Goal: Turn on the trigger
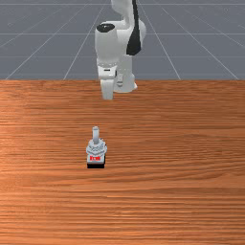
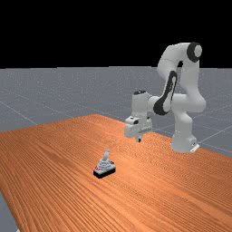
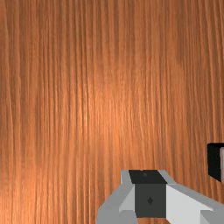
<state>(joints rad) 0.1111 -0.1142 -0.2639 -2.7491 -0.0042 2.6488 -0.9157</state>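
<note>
- Joystick (image 1: 96, 149) standing well in from the visible edges of the counter (image 1: 191, 201), bare wood all round it.
- Jaws pressed together above the wood, apart from the joystick, between it and the arm's base (image 2: 183, 138).

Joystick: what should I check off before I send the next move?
1. Joystick upright on its black base: ok.
2. Stick free, with nothing touching it: ok.
3. Hand raised off the table: ok.
4. Hand lined up above the stick: not ok, it hangs off toward the arm's base.
5. Joystick already turned on: cannot tell.
</note>
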